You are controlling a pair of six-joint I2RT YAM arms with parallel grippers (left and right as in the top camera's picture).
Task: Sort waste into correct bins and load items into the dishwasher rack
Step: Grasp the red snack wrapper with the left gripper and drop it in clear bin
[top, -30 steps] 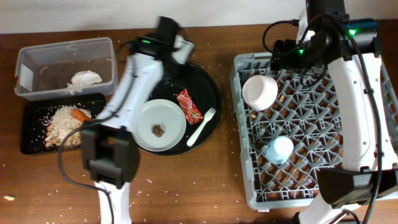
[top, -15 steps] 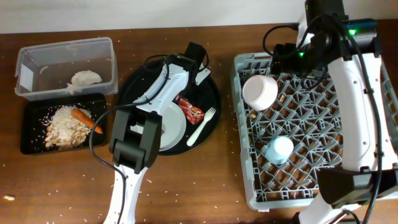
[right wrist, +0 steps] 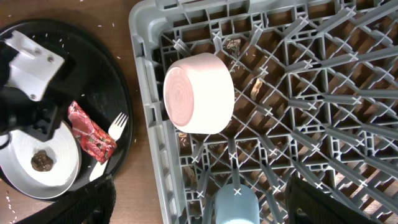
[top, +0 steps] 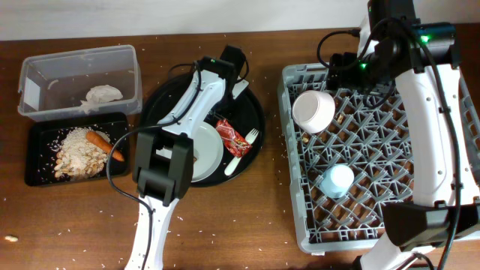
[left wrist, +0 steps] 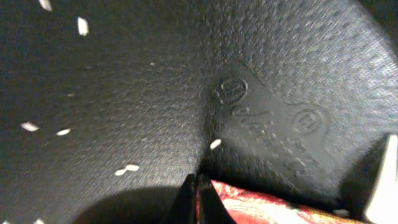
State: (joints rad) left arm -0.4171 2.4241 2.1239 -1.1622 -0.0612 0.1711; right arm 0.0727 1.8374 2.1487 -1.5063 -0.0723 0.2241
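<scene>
My left gripper (top: 220,118) is down on the round black tray (top: 169,101), shut on the upper edge of the red snack wrapper (top: 232,136). The left wrist view shows its jaws (left wrist: 199,194) pressed together with a sliver of red wrapper (left wrist: 267,208) between them. A white fork (top: 244,150) lies right of the wrapper. The white plate (right wrist: 25,146) carries a small brown chunk (right wrist: 41,160). The dishwasher rack (top: 289,150) holds a pinkish bowl (top: 313,110) and a blue cup (top: 336,180). My right gripper (right wrist: 199,208) hangs open above the rack's back-left part.
At the left, a clear tub (top: 45,71) holds a crumpled white napkin (top: 103,94). In front of it a shallow black tray (top: 37,161) holds rice scraps (top: 75,154) and an orange carrot (top: 97,139). Rice grains are scattered over the brown table.
My left arm came down at the wrapper's upper end, and its jaws closed. The right arm stayed where it was.
</scene>
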